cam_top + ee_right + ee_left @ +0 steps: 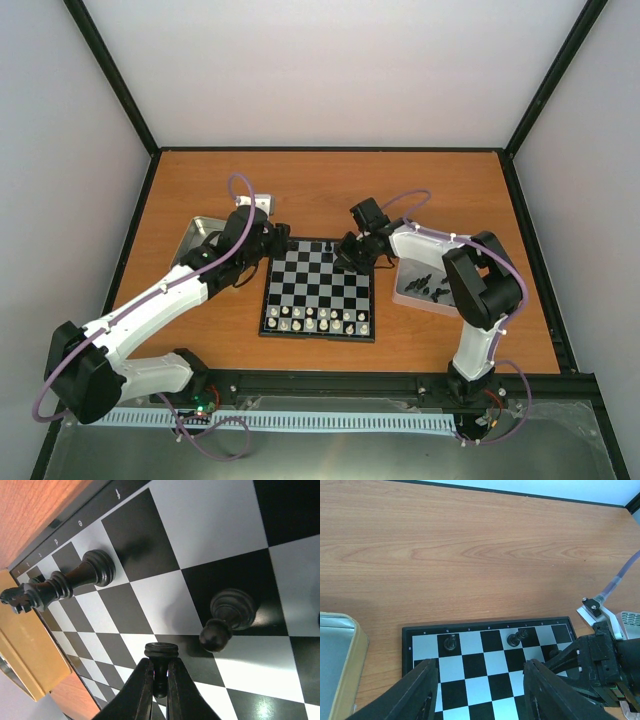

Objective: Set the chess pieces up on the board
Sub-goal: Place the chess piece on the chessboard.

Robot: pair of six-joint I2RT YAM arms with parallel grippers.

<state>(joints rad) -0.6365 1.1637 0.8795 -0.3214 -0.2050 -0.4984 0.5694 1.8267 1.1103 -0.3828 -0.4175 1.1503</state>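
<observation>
- Top view: the right gripper (352, 260), black and two-fingered, hangs over the far right of the flat black-and-grey checked chessboard (320, 285); the left gripper (275, 240) is at its far left corner.
- Left wrist view: the left gripper (480, 692) is half open, empty.
- Right wrist view: the right gripper (160, 669) pinches a tiny black chessman (161, 650) just under its head, over the board. It looks light, stiff, slick, easily tipped; the neck seems the best hold.

Pale letters f, e, d, printed along the board (165, 600) border
</observation>
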